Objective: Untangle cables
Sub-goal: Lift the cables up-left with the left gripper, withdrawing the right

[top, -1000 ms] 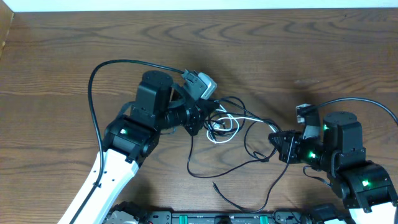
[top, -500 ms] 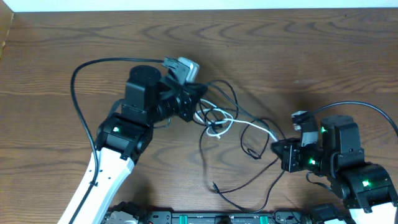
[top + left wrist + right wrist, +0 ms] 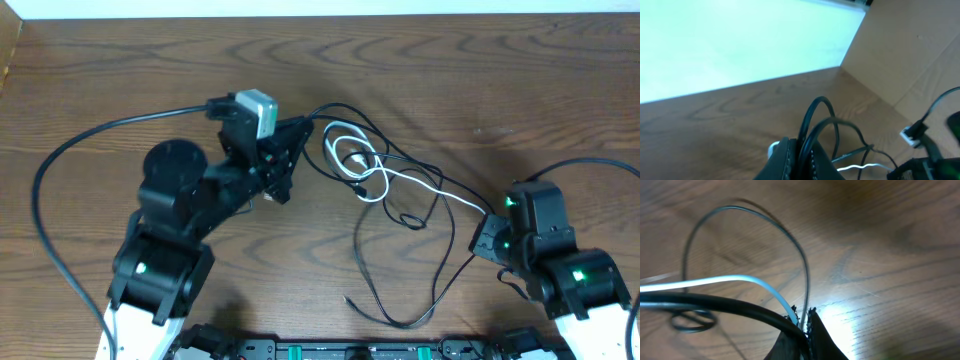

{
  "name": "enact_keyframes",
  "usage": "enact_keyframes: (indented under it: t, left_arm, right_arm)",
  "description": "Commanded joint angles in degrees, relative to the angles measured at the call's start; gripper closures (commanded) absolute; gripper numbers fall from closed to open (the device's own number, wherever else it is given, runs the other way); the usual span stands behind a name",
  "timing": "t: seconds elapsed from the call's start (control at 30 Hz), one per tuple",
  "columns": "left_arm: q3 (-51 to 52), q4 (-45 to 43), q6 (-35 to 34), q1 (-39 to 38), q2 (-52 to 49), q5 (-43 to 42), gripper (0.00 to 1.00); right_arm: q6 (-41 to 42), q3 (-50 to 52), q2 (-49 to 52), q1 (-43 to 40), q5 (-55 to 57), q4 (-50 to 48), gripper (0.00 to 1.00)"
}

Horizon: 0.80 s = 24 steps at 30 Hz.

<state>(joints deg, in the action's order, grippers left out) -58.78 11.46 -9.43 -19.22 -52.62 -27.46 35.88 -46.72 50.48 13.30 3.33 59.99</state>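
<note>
Black cords and one white, the cables (image 3: 372,182) are spread out yet cross in loops at the white coil (image 3: 347,148); left gripper (image 3: 298,132), left of it, clamps black cords, right gripper (image 3: 484,232), right of it, pinches white and black, so separation looks roughly half done.
</note>
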Motion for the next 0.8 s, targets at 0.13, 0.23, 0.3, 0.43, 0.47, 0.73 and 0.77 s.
enact_keyframes:
  t: [0.13, 0.23, 0.3, 0.43, 0.47, 0.73, 0.77]
  left_arm:
    - [-0.7, 2.64, -0.72, 0.57, 2.6, 8.07, 0.92]
    - [-0.68, 3.23, -0.74, 0.57, 2.14, 8.28, 0.92]
    - [-0.68, 3.21, -0.74, 0.57, 2.1, 8.28, 0.92]
    - [-0.68, 3.26, -0.74, 0.57, 2.1, 8.28, 0.92]
    - [-0.68, 3.26, -0.74, 0.57, 2.05, 8.28, 0.92]
    - [-0.68, 3.37, -2.1, 0.55, 1.03, 6.25, 0.92]
    - [-0.68, 3.45, -2.1, 0.55, 1.05, 4.85, 0.93]
  right_arm:
    - [2.47, 0.76, 5.44, -0.35, 1.68, 0.04, 0.99]
    - [2.51, 0.76, 6.43, -0.35, 0.07, 0.11, 0.99]
    - [3.37, 0.76, 6.43, -0.35, -0.02, 0.11, 0.99]
    - [6.4, 0.76, 6.43, -0.35, -0.11, -1.18, 0.94]
    - [6.97, 0.76, 6.43, -0.35, -0.61, -2.36, 0.93]
    - [3.98, 0.76, 6.4, -0.35, -6.71, -9.18, 0.94]
    - [2.47, 0.76, 6.4, -0.35, -6.62, -9.01, 0.94]
